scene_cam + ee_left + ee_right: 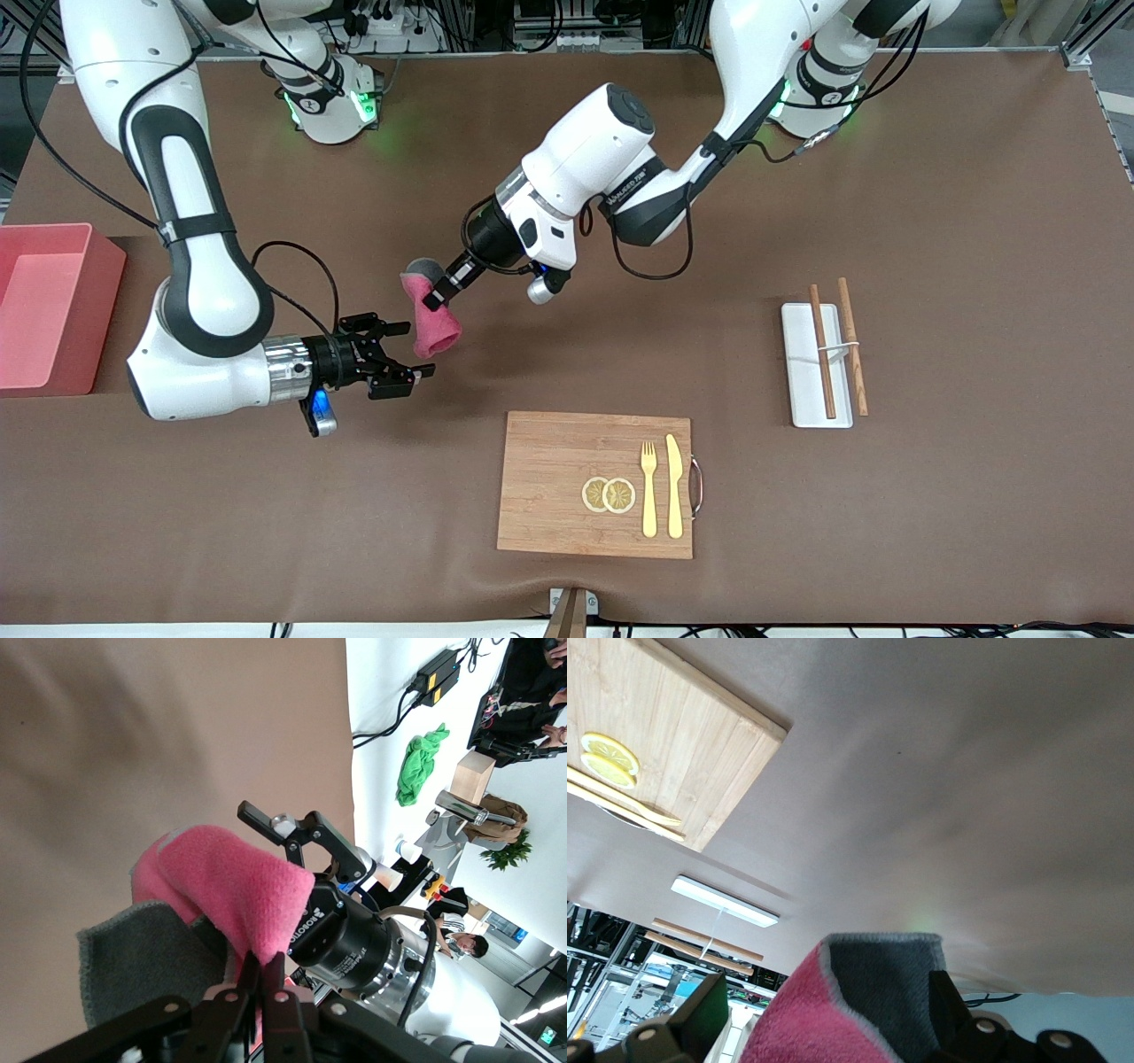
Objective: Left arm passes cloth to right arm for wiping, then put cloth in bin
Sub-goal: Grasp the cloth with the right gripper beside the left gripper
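Note:
My left gripper (436, 295) is shut on the crimson cloth (434, 326) and holds it up over the table's middle, toward the right arm's end. The cloth hangs down and its dark grey reverse shows at the top. In the left wrist view the left gripper (264, 967) pinches a fold of the cloth (239, 886). My right gripper (416, 351) is open, with its fingers on either side of the cloth's lower end. In the right wrist view the cloth (859, 1010) lies between the right gripper's (826, 989) spread fingers. The pink bin (93, 301) stands at the right arm's end.
A wooden cutting board (549, 443) with lemon slices (609, 494), a yellow fork (648, 487) and a knife (675, 486) lies nearer the front camera. A white tray (800, 390) with chopsticks (824, 354) lies toward the left arm's end.

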### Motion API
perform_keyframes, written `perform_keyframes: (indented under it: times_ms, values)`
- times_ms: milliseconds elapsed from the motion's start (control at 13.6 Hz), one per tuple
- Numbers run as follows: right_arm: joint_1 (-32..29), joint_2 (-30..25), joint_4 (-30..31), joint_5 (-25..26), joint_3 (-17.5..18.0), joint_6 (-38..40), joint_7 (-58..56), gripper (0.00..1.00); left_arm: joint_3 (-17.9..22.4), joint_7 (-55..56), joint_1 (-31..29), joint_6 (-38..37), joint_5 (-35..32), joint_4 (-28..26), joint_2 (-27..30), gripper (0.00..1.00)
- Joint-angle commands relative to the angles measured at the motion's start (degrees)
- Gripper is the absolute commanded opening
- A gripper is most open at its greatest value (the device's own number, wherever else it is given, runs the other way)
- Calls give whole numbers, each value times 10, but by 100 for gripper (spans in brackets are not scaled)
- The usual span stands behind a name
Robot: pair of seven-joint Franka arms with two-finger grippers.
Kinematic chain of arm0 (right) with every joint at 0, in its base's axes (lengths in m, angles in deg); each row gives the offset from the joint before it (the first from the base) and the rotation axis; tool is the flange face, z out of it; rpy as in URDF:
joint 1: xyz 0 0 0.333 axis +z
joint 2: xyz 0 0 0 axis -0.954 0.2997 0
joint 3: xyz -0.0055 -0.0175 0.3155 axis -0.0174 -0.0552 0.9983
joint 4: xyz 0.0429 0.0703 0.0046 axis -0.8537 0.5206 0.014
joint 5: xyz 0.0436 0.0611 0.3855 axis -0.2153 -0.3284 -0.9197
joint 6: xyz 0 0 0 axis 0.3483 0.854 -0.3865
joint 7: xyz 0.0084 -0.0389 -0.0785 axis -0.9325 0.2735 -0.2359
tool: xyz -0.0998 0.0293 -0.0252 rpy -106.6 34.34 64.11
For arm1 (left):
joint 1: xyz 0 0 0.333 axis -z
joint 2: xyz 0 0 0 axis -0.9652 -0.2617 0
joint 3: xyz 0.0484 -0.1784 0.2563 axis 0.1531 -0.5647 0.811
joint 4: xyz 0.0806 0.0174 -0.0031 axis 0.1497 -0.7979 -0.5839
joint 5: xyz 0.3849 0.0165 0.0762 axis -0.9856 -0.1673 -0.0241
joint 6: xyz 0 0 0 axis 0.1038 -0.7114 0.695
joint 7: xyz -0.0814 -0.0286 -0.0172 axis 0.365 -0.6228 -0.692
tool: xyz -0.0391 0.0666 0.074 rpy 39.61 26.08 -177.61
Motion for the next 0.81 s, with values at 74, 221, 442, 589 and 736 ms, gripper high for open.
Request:
perform_keyframes:
  times_ms: [74, 221, 442, 589, 736]
  values:
    - [18, 1, -6, -13, -1, 27, 59, 100, 8, -11, 10, 13, 7, 17, -14, 0]
    - [12, -2, -8, -11, -1, 45, 58, 47, 8, -11, 10, 13, 7, 17, -14, 0]
    - [11, -2, -8, -11, -1, 51, 53, 0, 8, -11, 9, 13, 8, 17, -14, 0]
    - [11, -2, -8, -11, -1, 51, 53, 0, 9, -9, 9, 13, 8, 17, -14, 0]
    - [10, -3, -8, -10, -2, 51, 53, 0, 9, -8, 7, 12, 7, 16, -11, 17]
